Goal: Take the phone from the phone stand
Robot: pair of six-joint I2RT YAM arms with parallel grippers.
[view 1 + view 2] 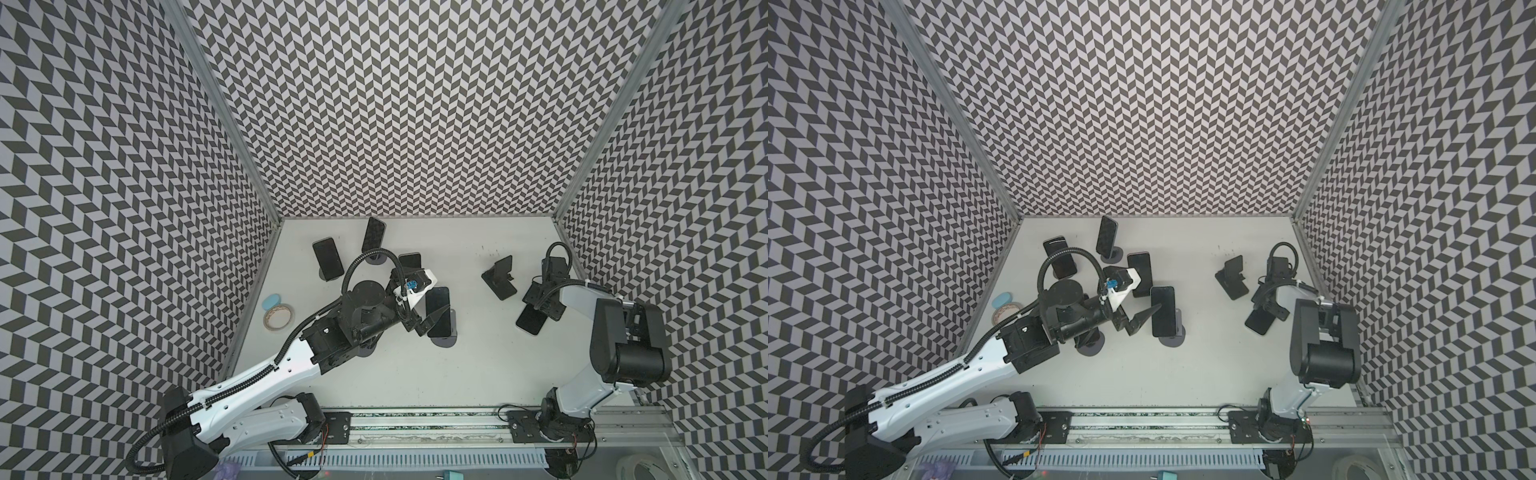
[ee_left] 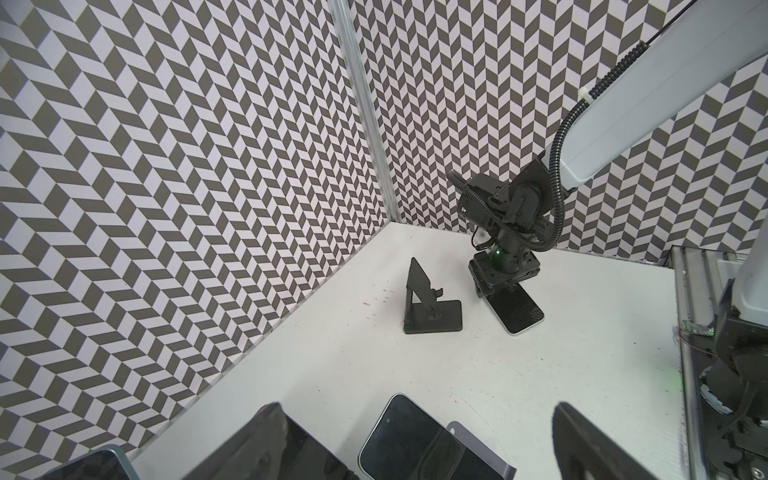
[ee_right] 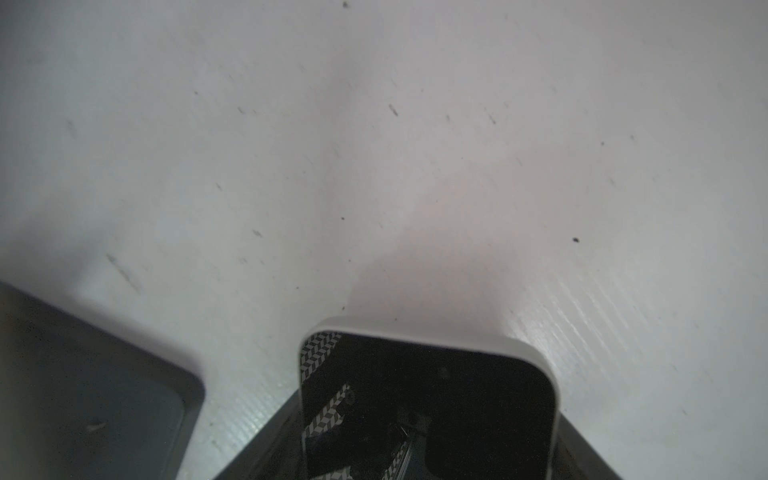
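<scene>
phone (image 3: 436,390) screen glossy — mirror-like, phone stand (image 2: 440,318) matt black plastic, table (image 2: 457,374) matt white — scuffed

Phone (image 1: 528,324) right of stand (image 1: 500,277)

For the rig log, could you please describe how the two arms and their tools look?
The left arm and right arm have white link shells with black joint housings. Black corrugated conduit runs along each, looping at the wrist. A blue connector sits by the left wrist. The left tool and right tool are black.
</scene>
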